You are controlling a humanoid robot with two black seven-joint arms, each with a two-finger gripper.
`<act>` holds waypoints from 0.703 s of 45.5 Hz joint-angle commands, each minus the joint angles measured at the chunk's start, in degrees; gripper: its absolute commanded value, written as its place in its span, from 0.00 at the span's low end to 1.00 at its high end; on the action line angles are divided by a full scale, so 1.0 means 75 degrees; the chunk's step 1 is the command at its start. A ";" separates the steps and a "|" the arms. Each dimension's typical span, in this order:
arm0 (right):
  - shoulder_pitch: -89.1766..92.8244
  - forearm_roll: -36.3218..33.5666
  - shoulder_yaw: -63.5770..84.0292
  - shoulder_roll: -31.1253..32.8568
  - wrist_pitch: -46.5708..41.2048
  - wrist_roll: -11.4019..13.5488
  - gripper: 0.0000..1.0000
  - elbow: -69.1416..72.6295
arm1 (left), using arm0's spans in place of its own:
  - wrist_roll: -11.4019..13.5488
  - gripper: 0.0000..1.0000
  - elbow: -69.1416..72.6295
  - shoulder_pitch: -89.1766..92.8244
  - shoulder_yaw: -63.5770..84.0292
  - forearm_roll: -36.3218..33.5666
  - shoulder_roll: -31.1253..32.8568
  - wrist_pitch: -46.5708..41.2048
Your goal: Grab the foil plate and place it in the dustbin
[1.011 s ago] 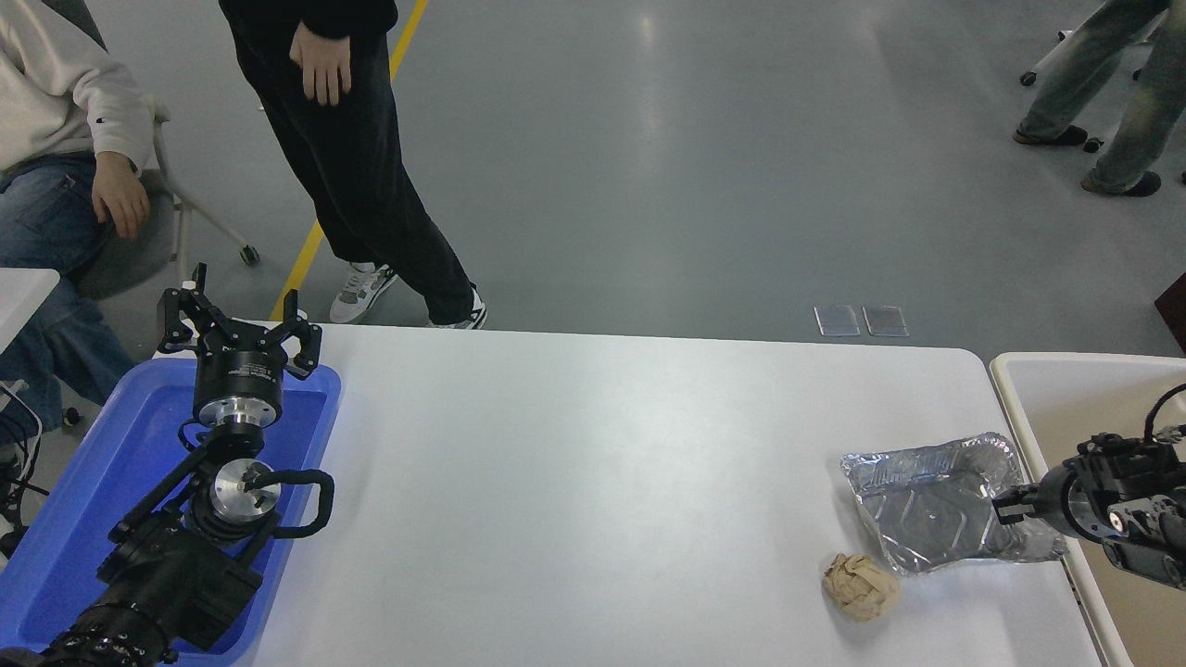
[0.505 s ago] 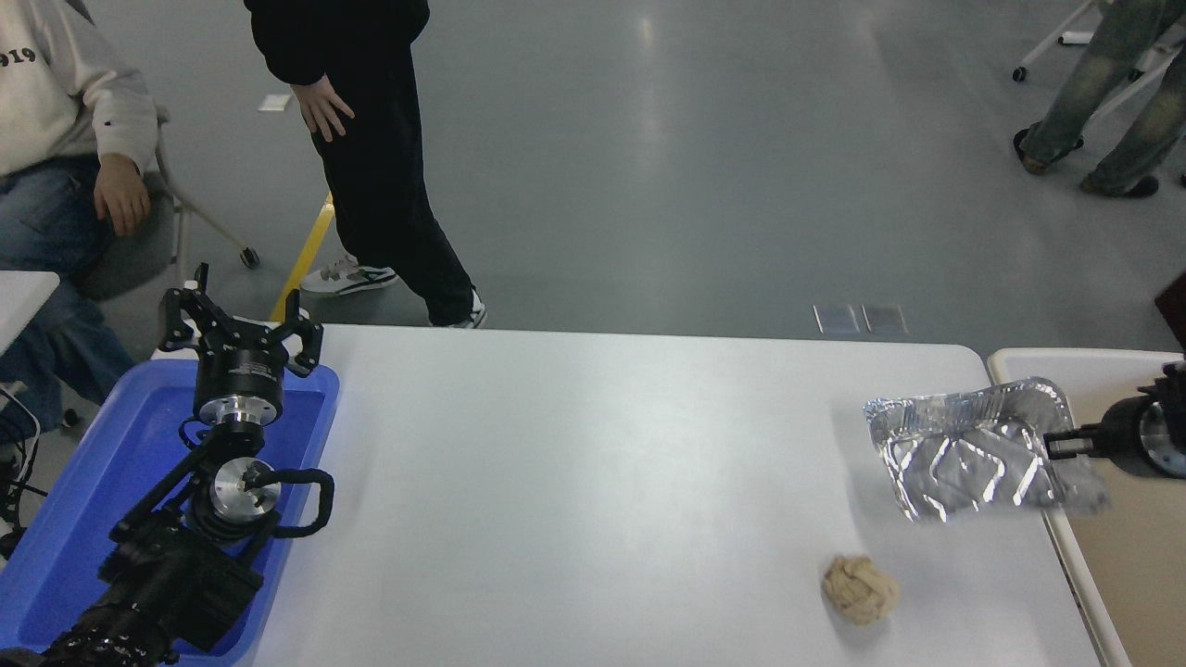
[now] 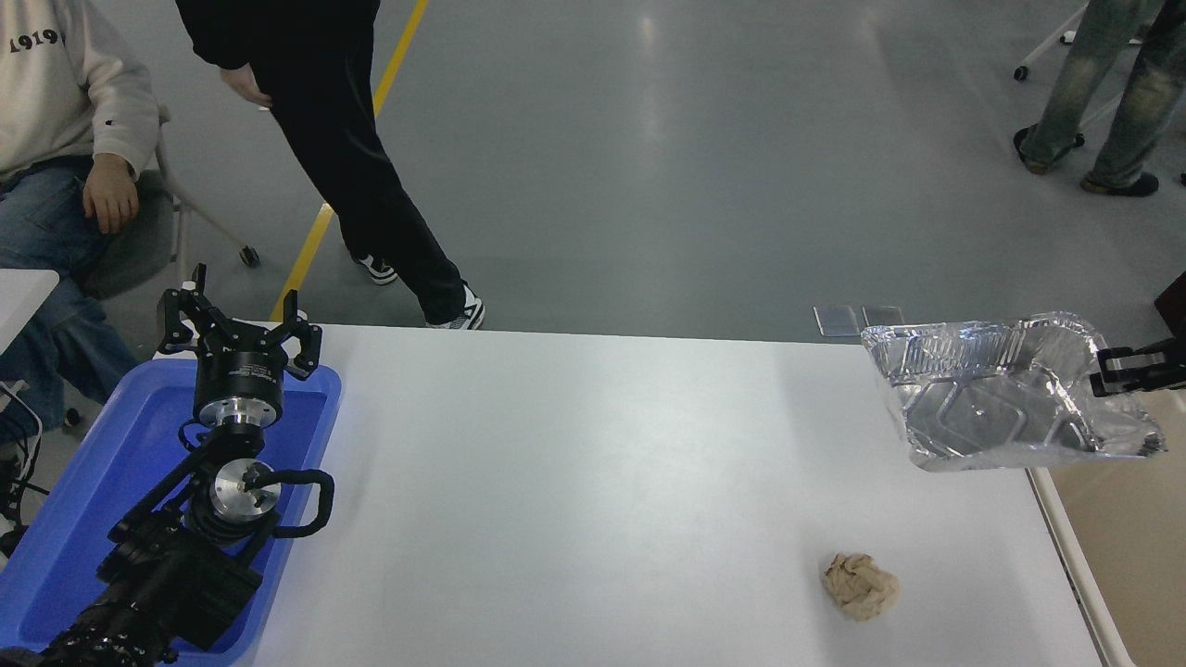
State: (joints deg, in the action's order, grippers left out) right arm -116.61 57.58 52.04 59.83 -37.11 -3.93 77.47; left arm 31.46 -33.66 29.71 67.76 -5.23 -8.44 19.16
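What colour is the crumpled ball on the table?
Tan, like brown paper: the ball shows in the head view, near the table's front right.

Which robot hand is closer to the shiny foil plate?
The right one. The right gripper is pinching the foil plate by its right rim, holding it up in the air. The left gripper is far off, parked over the blue tray.

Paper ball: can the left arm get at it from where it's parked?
Probably not. The left tool sits over the blue tray at the table's far-left side, while the paper ball lies near the right front edge. Nothing blocks the way; it just looks too far.
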 commanded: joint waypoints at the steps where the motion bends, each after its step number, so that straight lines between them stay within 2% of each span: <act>1: -0.1373 0.0057 -0.0025 0.0202 -0.0994 0.0313 0.00 0.0230 | 0.0001 0.99 0.0000 0.0000 0.0000 0.0005 0.0000 0.0000; 18: -0.1725 -0.0376 -0.0247 0.0647 -0.0830 0.0922 0.00 -0.1222 | 0.0001 0.99 0.0000 0.0000 0.0000 -0.0006 0.0000 0.0000; 21: -0.1632 -0.0856 -0.0376 0.0799 -0.0620 0.1051 0.00 -0.1749 | 0.0001 0.99 0.0000 0.0000 0.0000 0.0005 0.0000 0.0000; 22: -0.1527 -0.1356 -0.0400 0.0881 -0.0387 0.1179 0.00 -0.2192 | 0.0001 0.99 0.0000 0.0000 0.0000 -0.0006 0.0000 0.0000; 28: -0.0813 -0.2789 -0.0412 0.0894 0.0423 0.1251 0.00 -0.3214 | 0.0001 0.99 0.0000 0.0000 0.0000 0.0005 0.0000 0.0000; 32: -0.0180 -0.4018 -0.0411 0.0894 0.1382 0.1332 0.00 -0.3777 | 0.0001 0.99 0.0000 0.0000 0.0000 0.0005 0.0000 0.0000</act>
State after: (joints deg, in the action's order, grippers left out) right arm -125.34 45.17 49.66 65.35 -38.09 3.94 61.42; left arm 31.46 -33.67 29.71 67.76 -5.21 -8.44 19.16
